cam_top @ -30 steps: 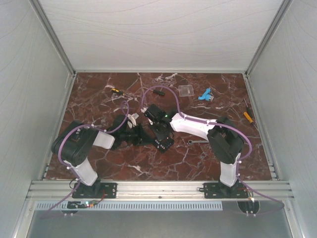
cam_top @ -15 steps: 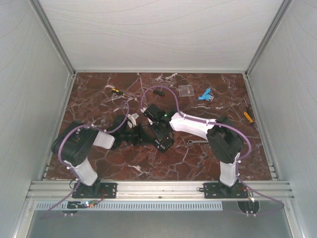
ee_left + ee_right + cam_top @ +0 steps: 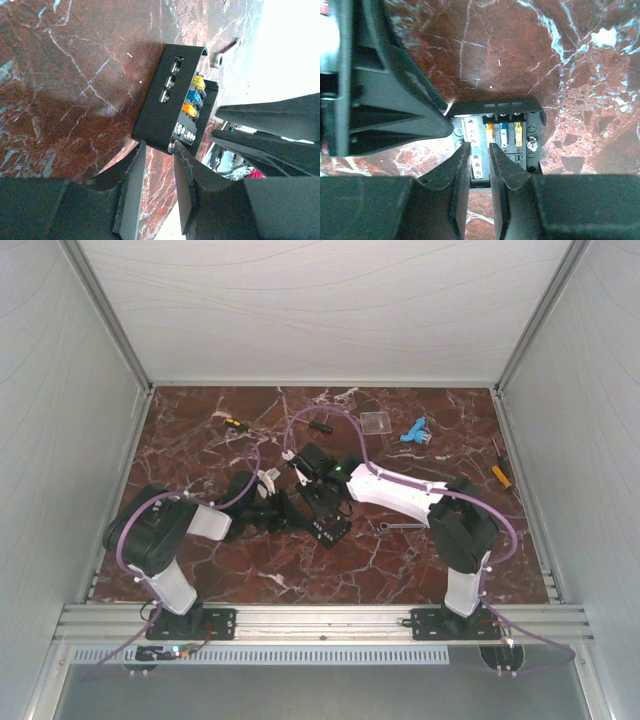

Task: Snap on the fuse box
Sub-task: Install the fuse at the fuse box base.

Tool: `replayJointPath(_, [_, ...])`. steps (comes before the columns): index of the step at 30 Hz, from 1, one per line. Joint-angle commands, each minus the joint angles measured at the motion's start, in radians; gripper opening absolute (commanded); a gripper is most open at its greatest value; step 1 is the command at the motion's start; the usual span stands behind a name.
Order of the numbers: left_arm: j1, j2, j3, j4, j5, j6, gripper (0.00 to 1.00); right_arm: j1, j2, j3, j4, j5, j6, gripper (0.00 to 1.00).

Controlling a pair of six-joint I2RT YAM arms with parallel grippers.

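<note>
The fuse box [image 3: 331, 530] is a small black box lying on the marble between the two arms. Its orange, blue and yellow fuses [image 3: 504, 134] show in both wrist views. My left gripper [image 3: 159, 146] reaches in from the left, and its fingertips pinch the near end of the fuse box [image 3: 160, 107]. Directly over the box's face hangs my right gripper [image 3: 479, 146]. Its jaws stand a little apart with only the box's metal strip showing in the gap. In the top view the right gripper [image 3: 324, 504] covers part of the box.
A flat clear plastic plate [image 3: 376, 422] and a blue part [image 3: 413, 432] lie near the back. An orange-handled screwdriver [image 3: 500, 475] rests by the right wall. A small wrench [image 3: 398, 526] lies right of the box, and small dark tools [image 3: 235, 424] at the back left.
My right gripper's jaws have parted from shut, and the right arm has lifted and drawn slightly back from the box. The left arm and the box have not moved.
</note>
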Motion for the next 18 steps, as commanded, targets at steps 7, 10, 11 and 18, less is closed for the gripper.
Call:
replayJointPath(7, [-0.004,-0.073,0.013,-0.040,-0.024,0.017,0.32,-0.016,-0.065,-0.018,0.003,-0.021,0.012,0.16])
replayJointPath(10, [-0.004,-0.073,0.014,-0.042,-0.023,0.012,0.33,-0.018,-0.054,-0.033,-0.003,-0.025,0.016,0.11])
replayJointPath(11, [-0.004,-0.075,0.014,-0.044,-0.022,0.011,0.33,-0.020,-0.054,-0.038,-0.003,-0.024,0.018,0.09])
replayJointPath(18, [-0.014,-0.103,0.013,-0.086,-0.051,0.027,0.38,-0.112,-0.129,-0.125,0.011,-0.004,0.028,0.13])
